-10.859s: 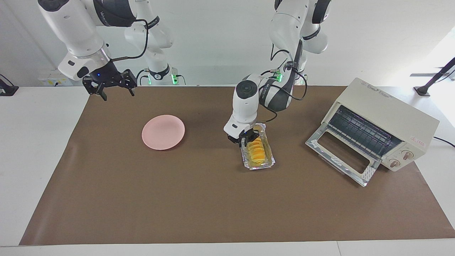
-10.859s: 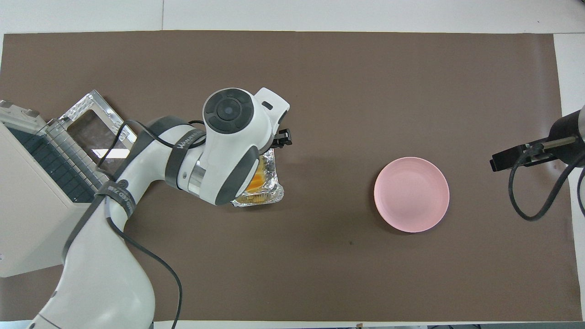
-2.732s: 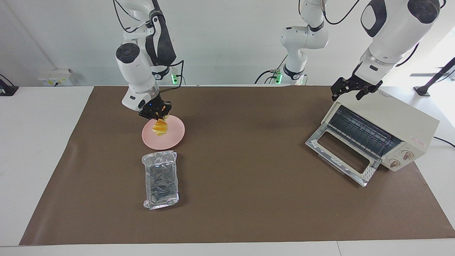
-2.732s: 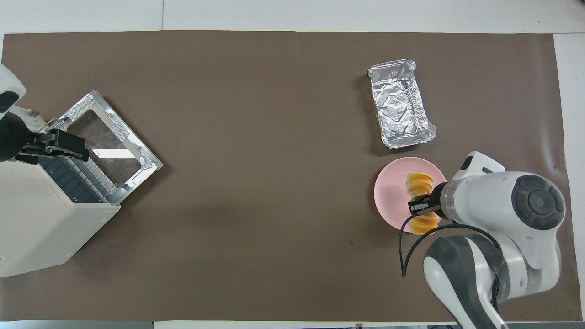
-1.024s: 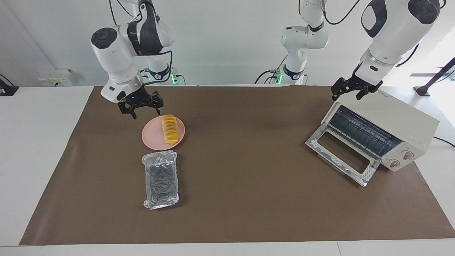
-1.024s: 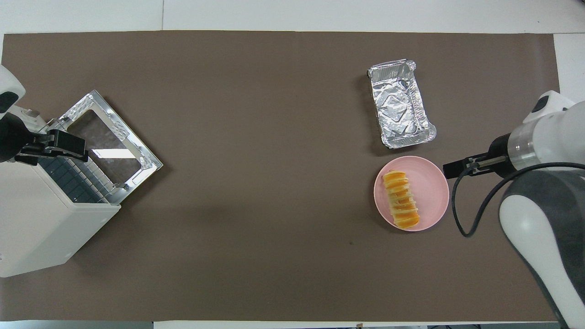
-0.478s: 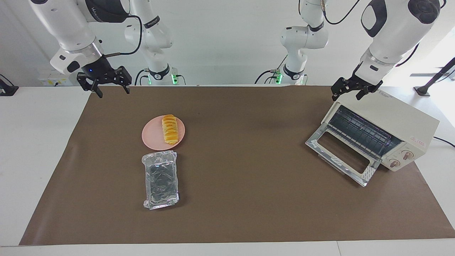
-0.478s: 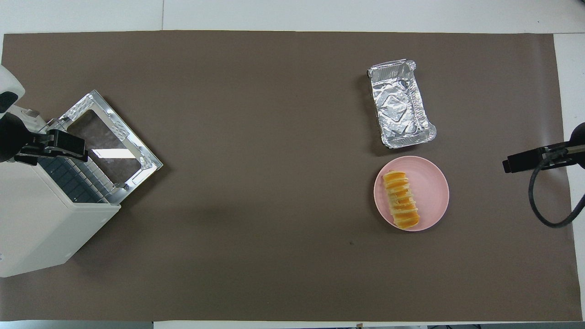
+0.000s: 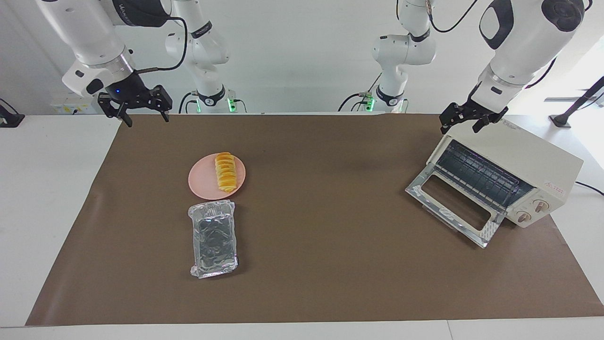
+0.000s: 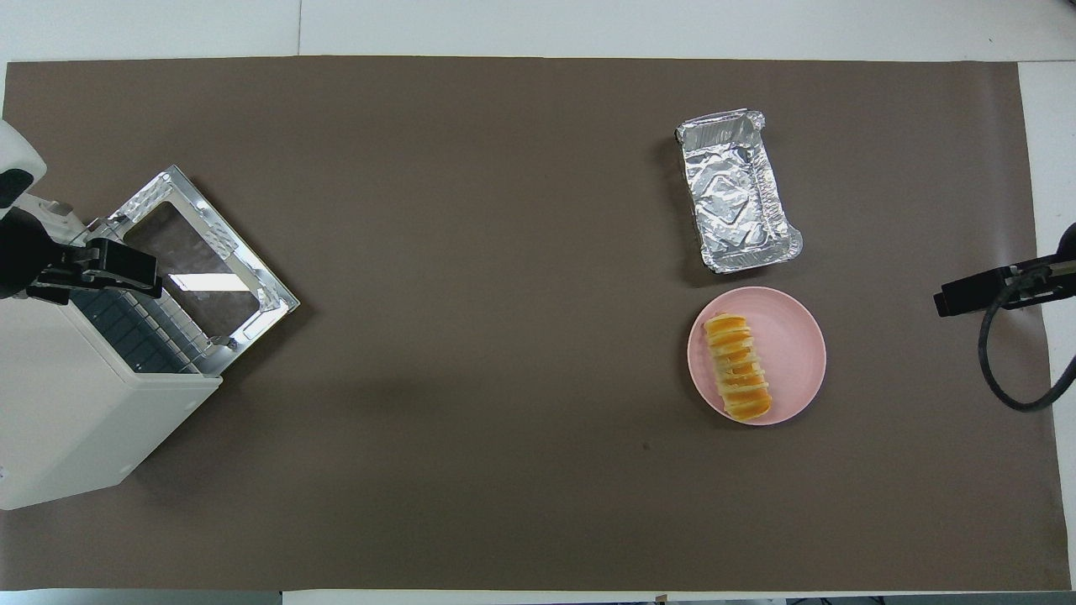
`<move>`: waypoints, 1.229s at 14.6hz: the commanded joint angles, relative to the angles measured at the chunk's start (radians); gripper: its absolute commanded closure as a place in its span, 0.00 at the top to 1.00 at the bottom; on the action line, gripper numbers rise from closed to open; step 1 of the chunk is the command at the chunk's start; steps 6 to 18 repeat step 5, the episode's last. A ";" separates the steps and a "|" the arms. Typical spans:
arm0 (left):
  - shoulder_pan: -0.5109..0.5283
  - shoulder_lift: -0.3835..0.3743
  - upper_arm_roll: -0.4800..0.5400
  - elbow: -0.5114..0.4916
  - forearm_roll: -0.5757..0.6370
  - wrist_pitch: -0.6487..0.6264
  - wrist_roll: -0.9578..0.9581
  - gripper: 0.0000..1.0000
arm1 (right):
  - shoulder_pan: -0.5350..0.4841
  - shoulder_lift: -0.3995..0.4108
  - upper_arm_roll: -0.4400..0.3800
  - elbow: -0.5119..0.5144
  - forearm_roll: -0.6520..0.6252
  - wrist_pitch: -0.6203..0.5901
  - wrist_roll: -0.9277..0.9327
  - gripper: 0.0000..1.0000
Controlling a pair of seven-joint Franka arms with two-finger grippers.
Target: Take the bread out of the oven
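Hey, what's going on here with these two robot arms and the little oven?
Nothing is being held at this moment. The bread lies on the pink plate, beside an empty foil tray. The oven stands with its door dropped open and its rack bare. The right gripper hangs open over the table's edge, and the left gripper waits open above the oven.

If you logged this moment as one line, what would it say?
bread: on pink plate | foil tray: empty | oven: door open | right gripper: open, raised | left gripper: over oven
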 commanded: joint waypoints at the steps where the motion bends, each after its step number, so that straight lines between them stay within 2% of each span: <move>1: -0.003 -0.030 -0.002 -0.026 0.003 -0.002 0.000 1.00 | -0.002 0.013 0.005 0.022 -0.012 -0.018 -0.008 1.00; 18: -0.002 -0.030 0.001 -0.025 0.001 -0.004 0.000 1.00 | -0.009 0.015 0.005 0.024 -0.010 -0.018 -0.011 1.00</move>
